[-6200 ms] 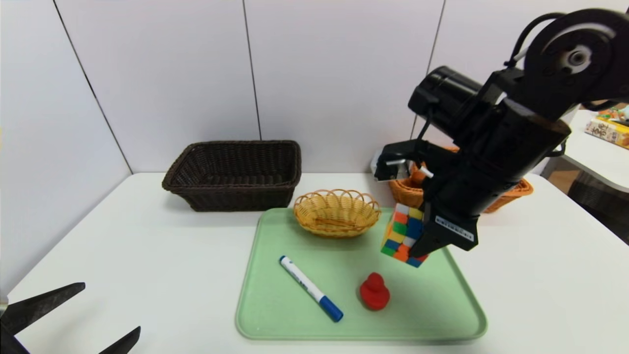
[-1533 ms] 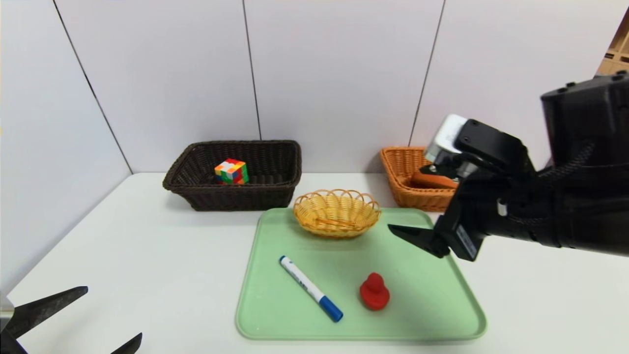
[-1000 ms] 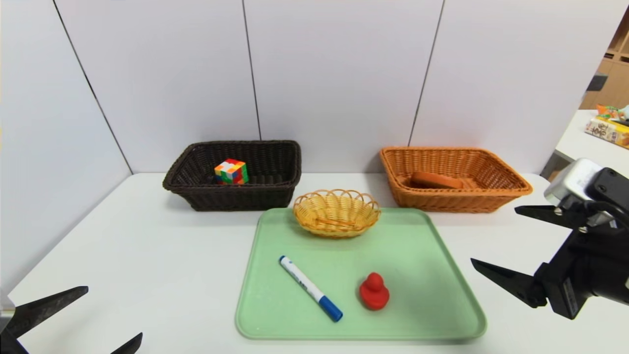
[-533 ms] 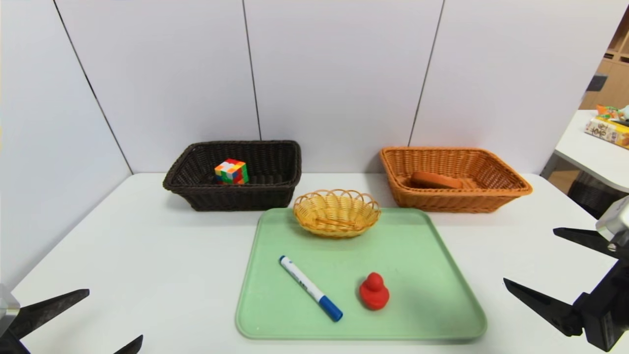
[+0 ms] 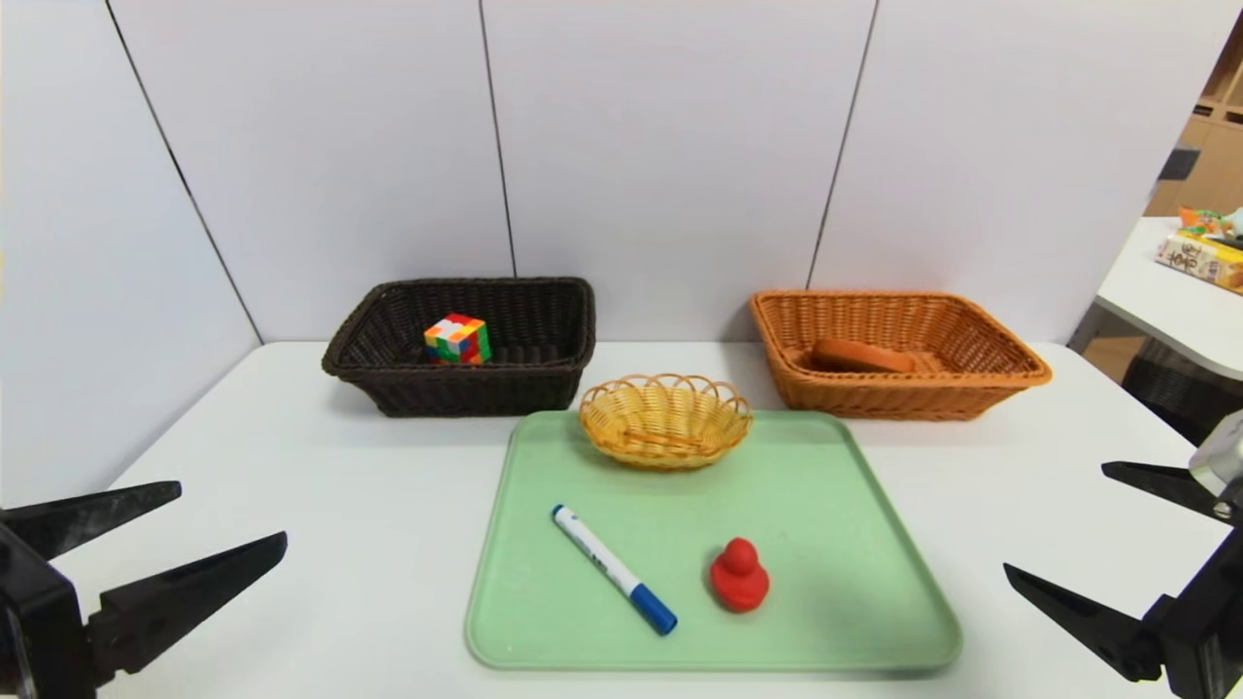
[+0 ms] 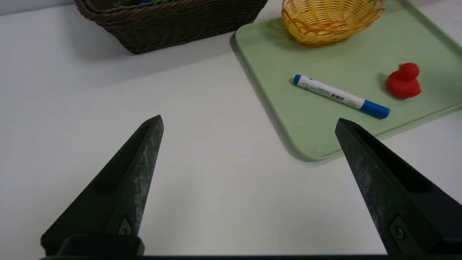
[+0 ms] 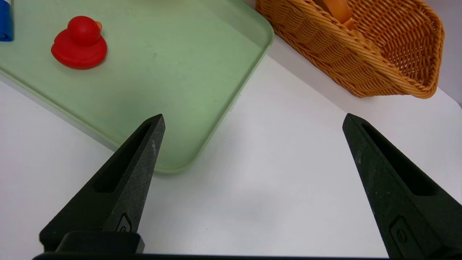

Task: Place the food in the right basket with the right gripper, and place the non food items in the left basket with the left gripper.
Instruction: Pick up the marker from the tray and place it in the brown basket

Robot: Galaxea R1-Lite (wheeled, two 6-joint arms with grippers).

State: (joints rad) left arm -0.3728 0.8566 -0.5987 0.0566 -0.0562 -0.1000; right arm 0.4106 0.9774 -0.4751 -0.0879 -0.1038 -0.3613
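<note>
The bread slice (image 5: 859, 355) lies in the orange-tan right basket (image 5: 1010, 374), its crust showing in the right wrist view (image 7: 337, 9). A multicoloured cube (image 5: 457, 339) sits in the dark brown left basket (image 5: 388, 383). On the green tray (image 5: 855, 505) lie a white marker with a blue cap (image 5: 614, 569) (image 6: 341, 96) and a red duck (image 5: 740, 577) (image 6: 403, 81) (image 7: 79, 43). My left gripper (image 5: 233, 513) (image 6: 249, 122) hangs open and empty over the table's front left. At the front right, off the tray, my right gripper (image 5: 1058, 519) (image 7: 252, 119) is open and empty.
A small round yellow scalloped basket (image 5: 666, 419) stands on the tray's far edge. White wall panels rise behind the baskets. A side table with boxes (image 5: 1199, 257) is at the far right. Bare white table (image 5: 320, 505) lies between my left gripper and the tray.
The right arm drew back from over the tray to the table's front right edge. In the last half second my left gripper rose and came forward into view.
</note>
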